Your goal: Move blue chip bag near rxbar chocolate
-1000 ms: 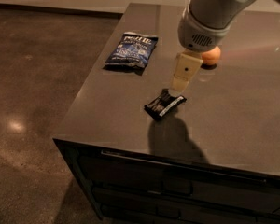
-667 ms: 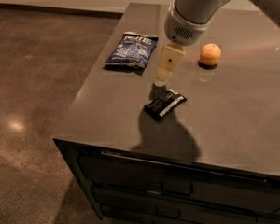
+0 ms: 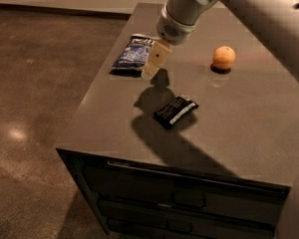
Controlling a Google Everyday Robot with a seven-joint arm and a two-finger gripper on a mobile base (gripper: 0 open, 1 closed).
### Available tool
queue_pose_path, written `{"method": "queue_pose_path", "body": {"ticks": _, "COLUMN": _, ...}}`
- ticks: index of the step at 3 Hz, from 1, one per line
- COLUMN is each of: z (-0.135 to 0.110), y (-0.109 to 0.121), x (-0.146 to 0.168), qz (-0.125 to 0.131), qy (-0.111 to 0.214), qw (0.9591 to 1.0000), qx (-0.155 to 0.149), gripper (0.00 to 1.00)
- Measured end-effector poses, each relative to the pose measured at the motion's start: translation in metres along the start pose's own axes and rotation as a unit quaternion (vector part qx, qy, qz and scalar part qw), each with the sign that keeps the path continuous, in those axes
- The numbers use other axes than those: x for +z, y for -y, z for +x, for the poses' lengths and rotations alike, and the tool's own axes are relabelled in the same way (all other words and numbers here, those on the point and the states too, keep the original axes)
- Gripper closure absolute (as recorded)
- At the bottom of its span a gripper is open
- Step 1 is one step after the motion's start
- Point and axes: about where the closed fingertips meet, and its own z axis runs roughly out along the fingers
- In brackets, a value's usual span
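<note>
The blue chip bag (image 3: 133, 53) lies flat near the table's far left edge, white lettering at its top. The rxbar chocolate (image 3: 176, 110), a small black wrapper with white text, lies near the middle of the table, in front and to the right of the bag. My gripper (image 3: 153, 63) hangs from the grey arm just right of the bag, above the table, with its tan fingers (image 3: 157, 59) pointing down beside the bag's right edge. It holds nothing that I can see.
An orange fruit (image 3: 223, 58) sits at the back right of the dark table (image 3: 249, 133). The table's left edge drops to a brown floor (image 3: 35, 108). Drawers (image 3: 189, 203) show below the front edge.
My gripper has moved left and away from the camera, from above the rxbar chocolate to beside the blue chip bag. The bag, bar and orange have not moved.
</note>
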Motion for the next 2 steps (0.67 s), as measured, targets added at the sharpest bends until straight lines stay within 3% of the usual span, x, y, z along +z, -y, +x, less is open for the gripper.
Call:
{"method": "queue_pose_path", "body": {"ticks": 1, "z": -0.012, "y": -0.003, "x": 0.022, "qz": -0.002, "qy": 0.008, "qw": 0.9993, "qx": 0.037, "gripper": 0.0}}
{"method": "queue_pose_path", "body": {"ticks": 2, "z": -0.015, "y": 0.003, "x": 0.047, "qz": 0.012, "qy": 0.002, "qw": 0.9969, "qx": 0.078, "gripper": 0.0}}
